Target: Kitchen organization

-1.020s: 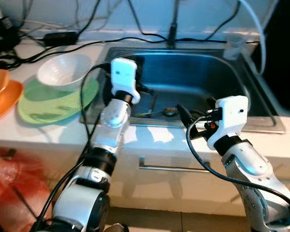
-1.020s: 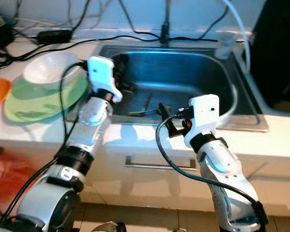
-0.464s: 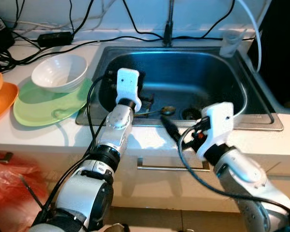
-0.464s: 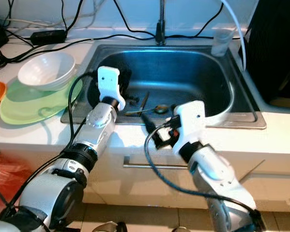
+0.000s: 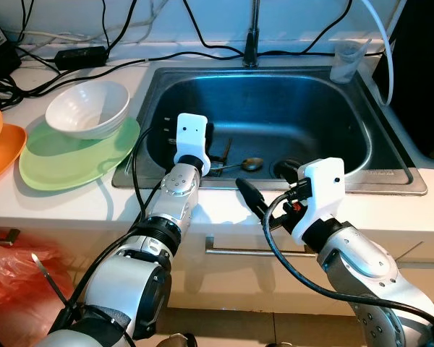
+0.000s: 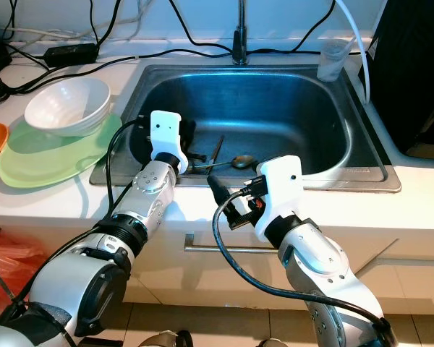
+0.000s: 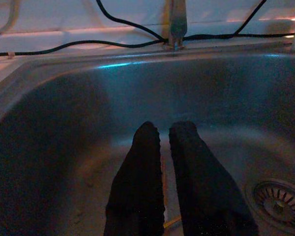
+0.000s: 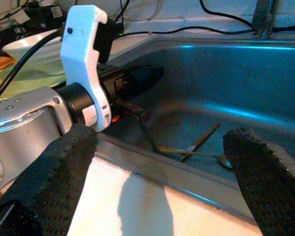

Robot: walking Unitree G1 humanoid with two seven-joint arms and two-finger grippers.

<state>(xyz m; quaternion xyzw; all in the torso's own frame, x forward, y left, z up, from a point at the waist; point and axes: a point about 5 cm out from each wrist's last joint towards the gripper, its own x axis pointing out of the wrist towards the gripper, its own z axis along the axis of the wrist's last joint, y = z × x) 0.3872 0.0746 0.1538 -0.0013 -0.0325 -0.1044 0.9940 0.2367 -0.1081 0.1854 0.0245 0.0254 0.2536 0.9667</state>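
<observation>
Steel sink (image 5: 390, 155), 1 basin. On its floor near the front wall: spoon (image 5: 240, 165) and a thin stick-like utensil (image 5: 225, 150), possibly a chopstick.

Left tool (image 7: 165, 142) already down inside the basin, its 2 fingers close together with a narrow gap, clamped on nothing. Cutlery just beside and slightly right of it, near the wrist.

Right tool (image 8: 157, 162) over the desk edge (image 5: 224, 210) in front of the sink, fingers wide apart, empty. Spoon beyond it, across the rim.

Spoon's long axis roughly left-right along the front wall, bowl end toward the drain (image 5: 282, 168).

Left arm judged nearer; short reach rightward and down likely enough.
</observation>
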